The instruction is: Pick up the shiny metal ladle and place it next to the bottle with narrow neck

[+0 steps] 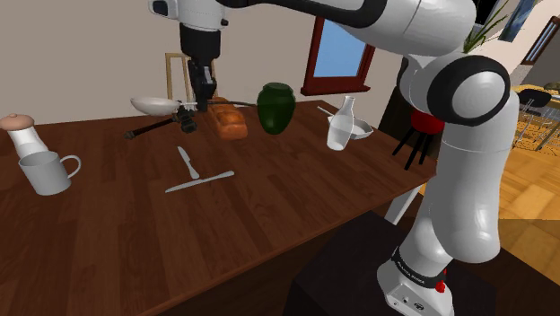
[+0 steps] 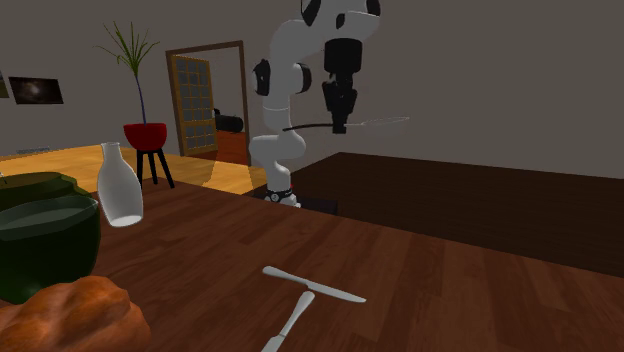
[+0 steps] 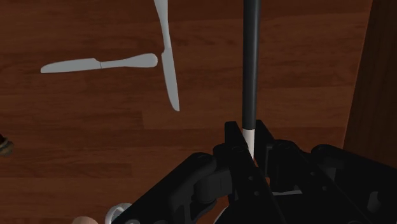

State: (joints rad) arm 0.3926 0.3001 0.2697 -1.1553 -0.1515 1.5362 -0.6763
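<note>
The white arm (image 1: 467,99) is by far the biggest thing here, rising from its stand and reaching out over the dark wooden surface (image 1: 269,206). At its end the black tool (image 1: 205,97) hangs well above the boards, pointing straight down. Its two fingers are clamped on the ladle (image 1: 153,105), gripping it part-way along the stem, so the ladle lies roughly level in the air. From the wrist, the fingers (image 3: 234,130) pinch the pale stem just where the black handle (image 3: 250,63) begins. In the second exterior view the pale end (image 2: 385,122) sticks out to the right of the tool (image 2: 340,128) and the dark handle to the left. In the shoulder view the tool only looks close to the far end of the loaf.

On the surface I count:
- one dark green jar (image 1: 275,108)
- one brown loaf (image 1: 229,121) just beside the jar
- one white bottle (image 1: 341,124) with a narrow neck, standing upright towards the shoulder view's right, well apart from the ladle with the jar between them
- one white mug (image 1: 45,171)
- one white shaker (image 1: 22,135) with a brownish cap, close behind the mug
- two pale table knives (image 1: 187,162) (image 1: 199,182), lying flat and touching
</note>
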